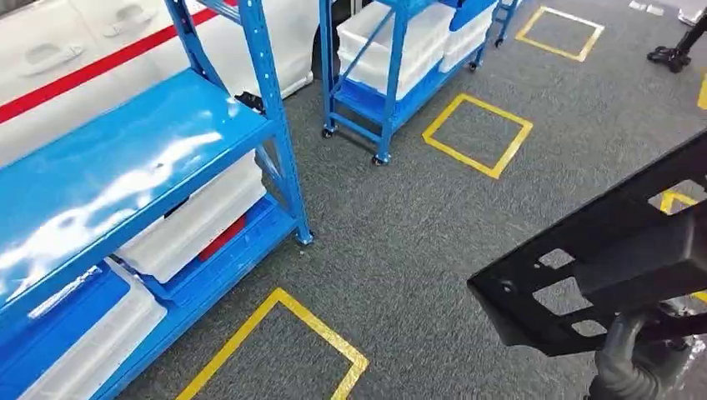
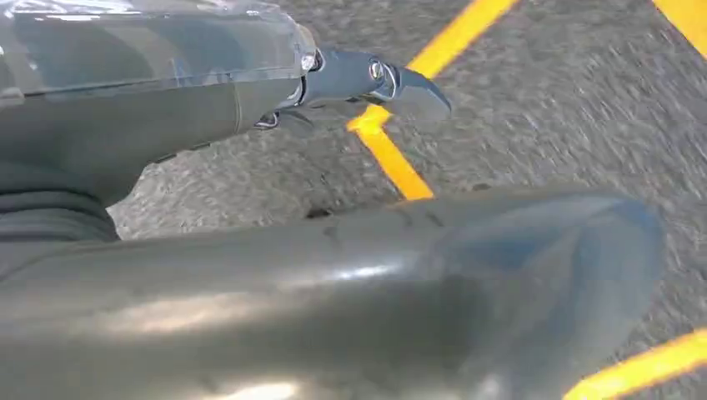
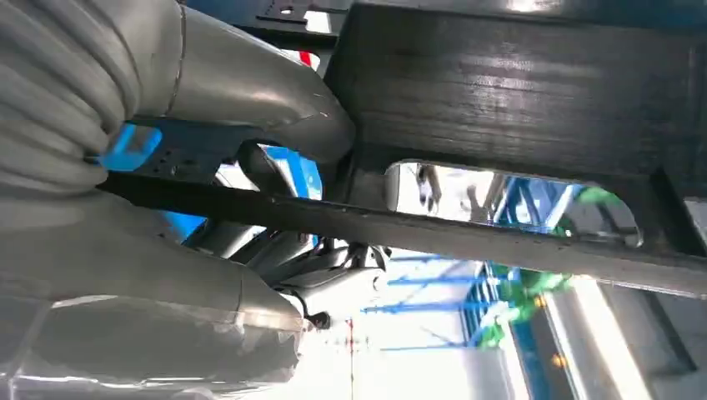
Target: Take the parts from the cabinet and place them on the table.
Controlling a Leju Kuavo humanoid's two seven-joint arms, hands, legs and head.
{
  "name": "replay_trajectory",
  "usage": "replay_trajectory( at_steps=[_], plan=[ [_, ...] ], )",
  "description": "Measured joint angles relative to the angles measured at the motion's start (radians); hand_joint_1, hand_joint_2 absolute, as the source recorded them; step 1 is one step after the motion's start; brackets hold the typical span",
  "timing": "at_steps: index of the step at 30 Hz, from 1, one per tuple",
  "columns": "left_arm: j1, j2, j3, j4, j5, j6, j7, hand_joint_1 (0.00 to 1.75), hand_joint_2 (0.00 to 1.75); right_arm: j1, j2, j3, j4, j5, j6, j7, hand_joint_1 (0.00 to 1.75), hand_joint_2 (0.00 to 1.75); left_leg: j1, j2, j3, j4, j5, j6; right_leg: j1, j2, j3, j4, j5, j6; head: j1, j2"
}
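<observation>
My right hand (image 3: 250, 208) is clamped on the black part (image 1: 600, 267), thumb over its top face and darker fingers (image 3: 288, 250) curled under its edge; in the head view the part sits at 4 o'clock, a flat frame with cut-out windows, carried above the grey carpet (image 1: 417, 225). My left hand (image 2: 250, 208) hangs over that carpet, grasping nothing; its fingers (image 2: 375, 83) are stretched out above a yellow tape line (image 2: 392, 158). Beyond the part, at 9 o'clock, stands the blue cabinet (image 1: 125, 158), white bins (image 1: 196, 221) on its lower shelf. A second blue rack (image 1: 392, 75) on castors stands at 12 o'clock, also loaded with white bins. Yellow floor squares (image 1: 477, 133) lie between them.
</observation>
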State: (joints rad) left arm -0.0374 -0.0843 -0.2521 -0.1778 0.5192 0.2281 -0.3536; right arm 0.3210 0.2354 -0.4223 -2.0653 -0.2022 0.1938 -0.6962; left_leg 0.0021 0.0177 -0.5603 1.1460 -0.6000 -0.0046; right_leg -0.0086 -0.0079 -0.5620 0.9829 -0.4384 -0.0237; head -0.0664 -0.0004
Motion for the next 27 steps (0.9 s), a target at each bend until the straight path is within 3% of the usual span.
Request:
replay_trajectory(
  at_steps=[2, 3, 4, 6, 7, 8, 12, 13, 14, 15, 16, 17, 18, 19, 21, 22, 23, 27],
  plan=[
    [0.002, 0.002, 0.0, 0.0, 0.002, 0.003, 0.001, 0.0, 0.0, 0.0, 0.0, 0.0, 0.001, 0.005, 0.0, 0.001, 1.75, 1.75, 0.002, -0.009, -0.073, 0.153, -0.057, -0.005, 0.001, 0.027, -0.002, 0.002, 0.0, -0.001, 0.0, 0.0],
    [0.002, 0.002, 0.0, 0.0, 0.005, 0.004, 0.001, 0.0, 0.0, 0.0, -0.001, 0.0, 0.003, 0.008, -0.005, 0.002, 1.75, 1.75, 0.003, -0.009, -0.085, 0.173, -0.047, -0.006, 0.001, 0.042, -0.001, 0.004, 0.0, -0.001, 0.0, 0.0],
    [0.004, 0.002, 0.0, 0.0, 0.007, 0.006, 0.001, 0.0, 0.0, -0.001, -0.002, 0.001, 0.006, 0.012, -0.009, 0.003, 1.75, 1.75, 0.005, -0.009, -0.074, 0.139, -0.012, -0.007, 0.0, 0.058, -0.001, 0.007, -0.001, 0.0, 0.0, 0.0],
    [0.003, 0.002, 0.0, 0.0, 0.015, 0.009, -0.001, 0.0, 0.0, -0.003, -0.005, 0.008, 0.01, 0.02, -0.02, 0.005, 1.75, 1.75, 0.013, -0.024, -0.006, -0.024, 0.088, -0.01, -0.003, 0.087, -0.002, 0.019, -0.006, 0.008, 0.0, 0.0],
    [0.005, 0.003, 0.0, 0.0, 0.021, 0.01, -0.002, 0.0, 0.0, -0.006, -0.005, 0.015, 0.013, 0.027, -0.024, 0.006, 1.75, 1.75, 0.02, -0.066, 0.025, -0.104, 0.121, -0.011, -0.003, 0.098, -0.005, 0.027, -0.01, 0.014, 0.0, 0.0],
    [0.007, 0.002, 0.001, 0.0, 0.028, 0.014, -0.004, 0.0, 0.0, -0.014, -0.006, 0.026, 0.016, 0.037, -0.036, 0.008, 1.75, 1.75, 0.021, -0.112, 0.031, -0.127, 0.102, -0.011, 0.0, 0.11, -0.015, 0.039, -0.014, 0.021, 0.0, 0.0],
    [-0.001, 0.002, 0.003, 0.0, 0.039, 0.018, -0.008, 0.0, 0.0, -0.027, -0.012, 0.077, 0.024, 0.061, -0.068, 0.011, 1.75, 1.75, 0.014, -0.067, 0.03, -0.133, 0.114, 0.019, -0.011, 0.155, -0.033, 0.034, 0.001, 0.052, 0.0, 0.0],
    [-0.002, 0.003, 0.003, 0.0, 0.042, 0.018, -0.008, 0.0, 0.0, -0.028, -0.016, 0.086, 0.027, 0.064, -0.076, 0.011, 1.75, 1.75, 0.017, -0.05, 0.033, -0.14, 0.12, 0.027, -0.013, 0.12, -0.037, 0.048, -0.008, 0.052, 0.0, 0.0],
    [-0.001, 0.002, 0.004, 0.0, 0.044, 0.018, -0.009, 0.0, 0.0, -0.035, -0.02, 0.097, 0.03, 0.065, -0.079, 0.011, 1.75, 1.75, 0.017, -0.041, 0.032, -0.143, 0.123, 0.033, -0.006, 0.064, -0.058, 0.088, -0.039, 0.055, 0.001, 0.0],
    [0.002, 0.002, 0.004, 0.0, 0.045, 0.017, -0.009, 0.0, 0.0, -0.046, -0.024, 0.108, 0.033, 0.067, -0.082, 0.012, 1.75, 1.75, 0.014, -0.027, 0.031, -0.143, 0.123, 0.034, -0.006, 0.035, -0.094, 0.161, -0.08, 0.058, 0.001, 0.0],
    [0.005, 0.003, 0.005, 0.0, 0.045, 0.015, -0.009, 0.0, 0.0, -0.052, -0.026, 0.117, 0.037, 0.069, -0.087, 0.011, 1.75, 1.75, 0.011, -0.012, 0.03, -0.143, 0.122, 0.035, -0.008, 0.02, -0.137, 0.248, -0.118, 0.061, 0.001, 0.0],
    [0.006, 0.003, 0.005, 0.0, 0.046, 0.015, -0.008, 0.0, 0.0, -0.052, -0.027, 0.125, 0.04, 0.071, -0.09, 0.011, 1.75, 1.75, 0.01, 0.001, 0.029, -0.142, 0.121, 0.036, -0.009, 0.015, -0.168, 0.311, -0.139, 0.063, 0.001, 0.0],
    [0.007, 0.003, 0.005, 0.0, 0.046, 0.013, -0.008, 0.0, 0.0, -0.052, -0.028, 0.13, 0.044, 0.074, -0.09, 0.011, 1.75, 1.75, 0.009, 0.014, 0.029, -0.142, 0.119, 0.036, -0.01, 0.013, -0.183, 0.341, -0.141, 0.063, 0.001, 0.0],
    [0.006, 0.003, 0.005, 0.0, 0.046, 0.011, -0.008, 0.0, 0.0, -0.053, -0.031, 0.136, 0.048, 0.074, -0.091, 0.011, 1.75, 1.75, 0.008, 0.025, 0.03, -0.142, 0.118, 0.036, -0.011, 0.012, -0.175, 0.323, -0.12, 0.062, 0.001, 0.0],
    [0.004, 0.003, 0.005, 0.0, 0.047, 0.008, -0.008, 0.0, 0.0, -0.058, -0.037, 0.145, 0.055, 0.074, -0.092, 0.011, 1.75, 1.75, 0.006, 0.048, 0.036, -0.142, 0.114, 0.032, -0.009, -0.001, -0.092, 0.169, -0.037, 0.055, 0.001, 0.0],
    [0.004, 0.003, 0.005, 0.0, 0.046, 0.007, -0.009, 0.0, 0.0, -0.062, -0.041, 0.148, 0.058, 0.074, -0.093, 0.01, 1.75, 1.75, 0.006, 0.056, 0.041, -0.142, 0.111, 0.028, -0.004, -0.036, -0.036, 0.072, 0.0, 0.046, 0.001, 0.0],
    [0.003, 0.003, 0.005, 0.0, 0.047, 0.006, -0.01, 0.0, 0.0, -0.07, -0.044, 0.153, 0.061, 0.073, -0.094, 0.01, 1.75, 1.75, 0.001, 0.065, 0.045, -0.142, 0.107, 0.023, 0.011, -0.086, -0.018, 0.034, -0.018, 0.034, 0.001, 0.0],
    [0.001, 0.002, 0.005, 0.0, 0.047, 0.003, -0.026, 0.0, 0.0, -0.079, -0.053, 0.161, 0.073, 0.069, -0.099, 0.008, 1.75, 1.75, 0.0, 0.103, 0.057, -0.148, 0.101, 0.003, 0.015, -0.035, -0.025, 0.027, -0.009, 0.019, 0.001, 0.0]
  ],
)
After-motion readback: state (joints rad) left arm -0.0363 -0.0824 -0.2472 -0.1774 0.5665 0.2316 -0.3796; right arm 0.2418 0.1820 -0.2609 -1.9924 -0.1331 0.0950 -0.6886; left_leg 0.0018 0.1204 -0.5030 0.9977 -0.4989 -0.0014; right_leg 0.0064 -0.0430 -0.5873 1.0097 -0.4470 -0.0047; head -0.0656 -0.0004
